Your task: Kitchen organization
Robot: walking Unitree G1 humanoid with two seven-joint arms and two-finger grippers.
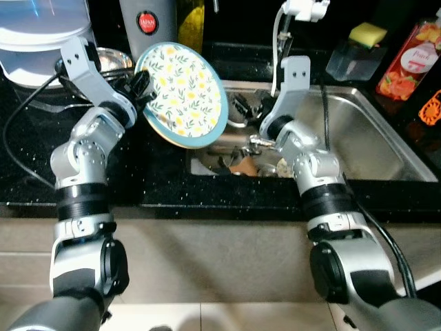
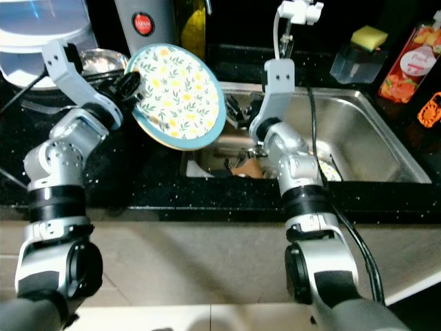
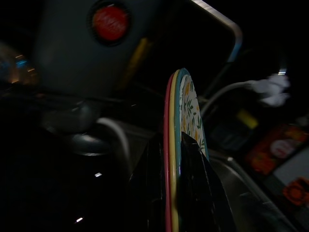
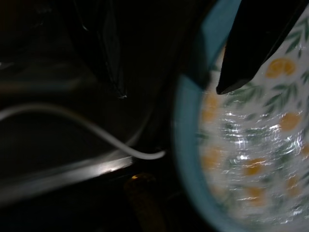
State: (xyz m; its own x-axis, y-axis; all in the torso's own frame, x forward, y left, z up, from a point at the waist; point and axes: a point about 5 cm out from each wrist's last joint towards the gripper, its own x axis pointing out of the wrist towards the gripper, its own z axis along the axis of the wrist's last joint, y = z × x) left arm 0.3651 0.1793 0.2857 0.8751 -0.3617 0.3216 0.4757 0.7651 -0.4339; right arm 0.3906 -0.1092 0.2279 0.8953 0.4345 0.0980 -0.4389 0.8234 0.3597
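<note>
Left gripper [image 1: 141, 88] clamps round lemon-patterned, teal-rimmed plate [image 1: 182, 94] on edge above steel sink [image 1: 372, 138]. Right gripper's jaw state: cannot tell. Step judged: plate transfer; next needs steady carry to counter.

Hidden behind the tilted plate [image 1: 182, 94]: the sink's [image 1: 372, 148] far-left corner. Cut off beside the sink: orange bottle [image 1: 411, 61]. Right pincer [image 4: 231, 63] blurred and dark against the same plate [image 4: 251, 159].

Black speckled countertop [image 1: 165, 186], steel sink [image 1: 386, 148]

teal-rimmed lemon-patterned plate [image 1: 182, 94], black speckled counter [image 1: 151, 172], yellow sponge [image 1: 367, 32]
</note>
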